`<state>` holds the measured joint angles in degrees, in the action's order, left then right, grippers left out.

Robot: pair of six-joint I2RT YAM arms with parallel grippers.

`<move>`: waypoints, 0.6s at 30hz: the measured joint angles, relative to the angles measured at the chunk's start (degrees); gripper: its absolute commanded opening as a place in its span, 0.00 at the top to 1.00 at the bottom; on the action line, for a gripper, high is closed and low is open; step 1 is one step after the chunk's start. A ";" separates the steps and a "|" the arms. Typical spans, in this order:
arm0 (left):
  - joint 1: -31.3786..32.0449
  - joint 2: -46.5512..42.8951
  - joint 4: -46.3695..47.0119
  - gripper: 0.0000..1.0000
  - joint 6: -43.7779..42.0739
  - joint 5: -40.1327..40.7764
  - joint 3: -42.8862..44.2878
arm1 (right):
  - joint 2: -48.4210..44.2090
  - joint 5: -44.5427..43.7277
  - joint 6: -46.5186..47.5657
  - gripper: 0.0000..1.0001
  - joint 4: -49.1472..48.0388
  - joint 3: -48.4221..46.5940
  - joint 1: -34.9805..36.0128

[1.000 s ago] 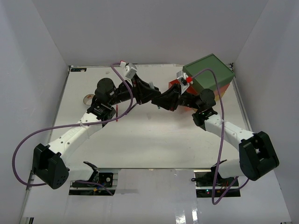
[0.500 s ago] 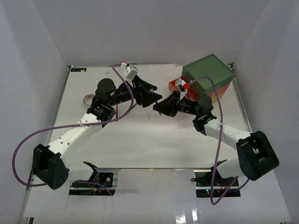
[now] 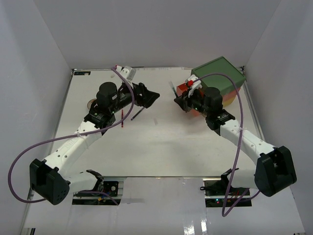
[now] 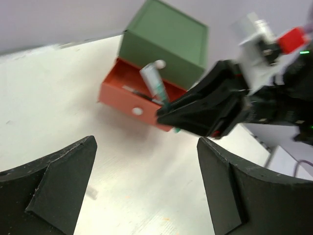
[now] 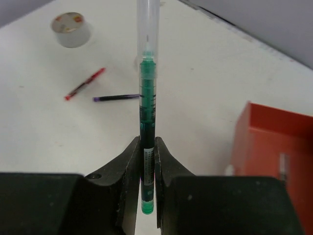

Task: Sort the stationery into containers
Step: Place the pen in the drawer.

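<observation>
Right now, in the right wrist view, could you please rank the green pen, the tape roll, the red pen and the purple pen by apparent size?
1. green pen, inflated by nearness to the camera.
2. tape roll.
3. red pen and purple pen: alike, unranked.

1. A white, slightly glossy surface (image 3: 161, 147) fills the middle of the top view.
2. A thin metal edge strip (image 3: 63, 110) runs along its left side.
3. Plain pale walls (image 3: 156, 34) stand at its left, far and right sides.
4. A small dark fitting (image 3: 82, 73) sits at the far-left corner.
</observation>
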<state>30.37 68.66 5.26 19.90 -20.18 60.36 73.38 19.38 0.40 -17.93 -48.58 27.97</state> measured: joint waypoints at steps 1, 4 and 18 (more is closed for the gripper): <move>-0.42 0.02 -1.40 0.05 -0.13 1.46 0.00 | -0.09 -2.84 2.14 0.92 2.16 -1.20 -0.09; -1.51 0.39 -5.53 0.05 -0.52 5.40 0.00 | -0.04 -10.08 7.63 0.92 6.99 -3.74 -0.11; -3.32 0.44 -15.08 0.05 -4.22 16.96 -3.89 | 6.86 -30.12 20.92 0.76 14.99 -9.09 -1.14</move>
<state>27.05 69.10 -9.82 15.68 -3.22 56.47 80.25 -10.74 21.32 -2.94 -57.67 26.83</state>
